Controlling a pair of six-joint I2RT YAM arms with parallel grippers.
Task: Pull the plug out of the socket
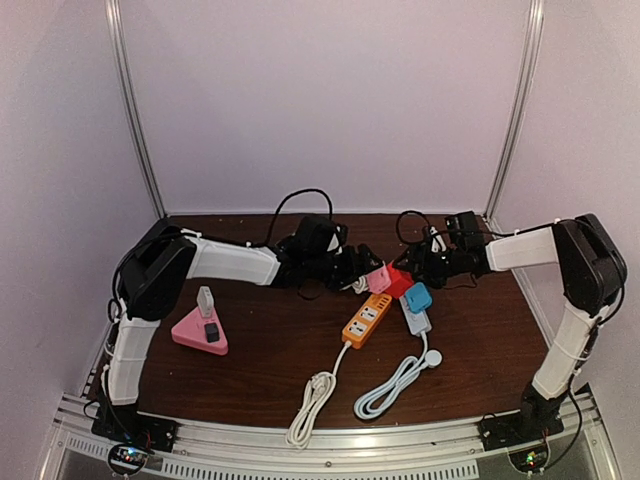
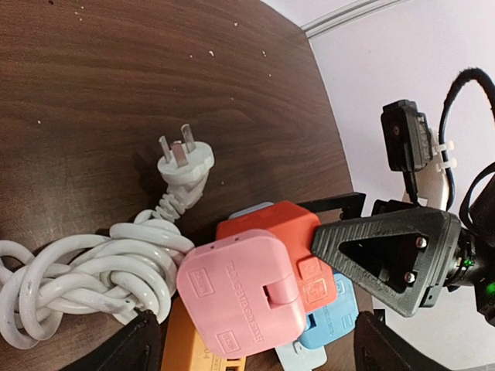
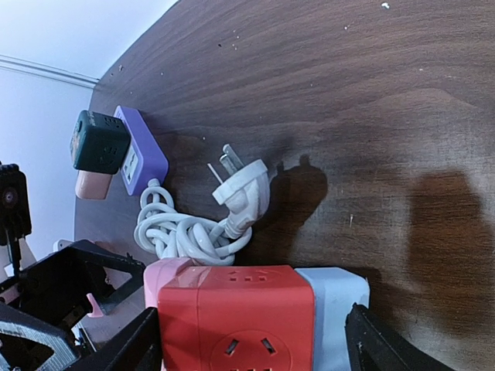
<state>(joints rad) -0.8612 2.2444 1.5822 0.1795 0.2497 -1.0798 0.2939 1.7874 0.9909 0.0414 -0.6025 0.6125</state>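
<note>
A pink plug (image 2: pixel 244 290) sits against the side of a red socket cube (image 3: pixel 240 325) in the middle of the table; both show in the top view, the pink plug (image 1: pixel 378 278) left of the red cube (image 1: pixel 400 282). My left gripper (image 2: pixel 255 340) is open, its fingers (image 2: pixel 128 348) wide on either side of the pink plug without touching it. My right gripper (image 3: pixel 251 340) reaches in from the right and is opening around the red cube together with a pale blue block (image 3: pixel 336 297) beside it. One right finger (image 2: pixel 387 255) is at the cube's far side.
An orange power strip (image 1: pixel 367 320) and a pale blue strip (image 1: pixel 416 320) with a blue plug (image 1: pixel 418 297) lie just in front, their white cables trailing forward. A loose white plug (image 2: pixel 186 166) and coiled cable lie behind. A purple socket (image 3: pixel 141 158) holds a green cube. A pink triangular socket (image 1: pixel 200 335) stands at the left.
</note>
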